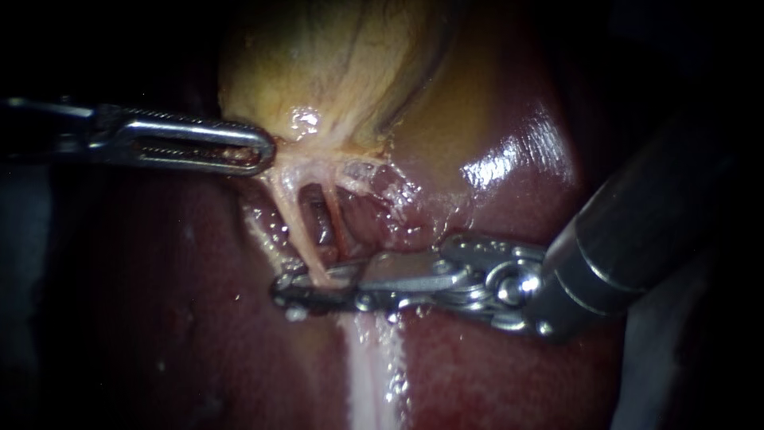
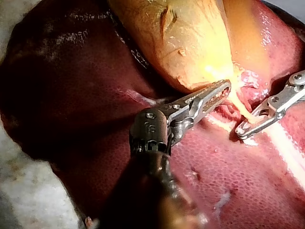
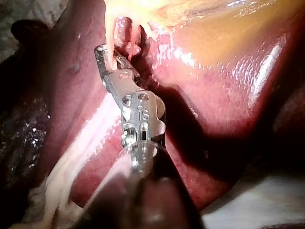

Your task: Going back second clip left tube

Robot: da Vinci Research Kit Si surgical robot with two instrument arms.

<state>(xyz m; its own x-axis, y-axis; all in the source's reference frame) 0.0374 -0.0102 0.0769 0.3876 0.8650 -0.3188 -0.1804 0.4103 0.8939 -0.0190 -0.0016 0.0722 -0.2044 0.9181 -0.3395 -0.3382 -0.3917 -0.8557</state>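
Between the gallbladder [image 1: 334,64] and the jaws of the right instrument [image 1: 288,291], the left tube [image 1: 296,227] ran as a pale, taut strand, slanting from the gallbladder's neck toward the near right. Its near end lay between the right instrument's jaws, which stood slightly apart with a narrow dark gap showing. I could not tell whether both jaws touched it, and no clip could be told apart from the metal there. Just to the right of it, the thinner, redder right tube [image 1: 334,223] ran alongside, a small dark window of tissue between the two.

At the far end, the left instrument [image 1: 267,151] came in from the left, its long slotted jaws closed on the pale tissue of the gallbladder's neck and holding it toward the left. Glossy dark red liver [image 1: 493,366] lay under everything. A pale band [image 1: 370,366] ran across it from the right instrument's jaws toward the near edge.
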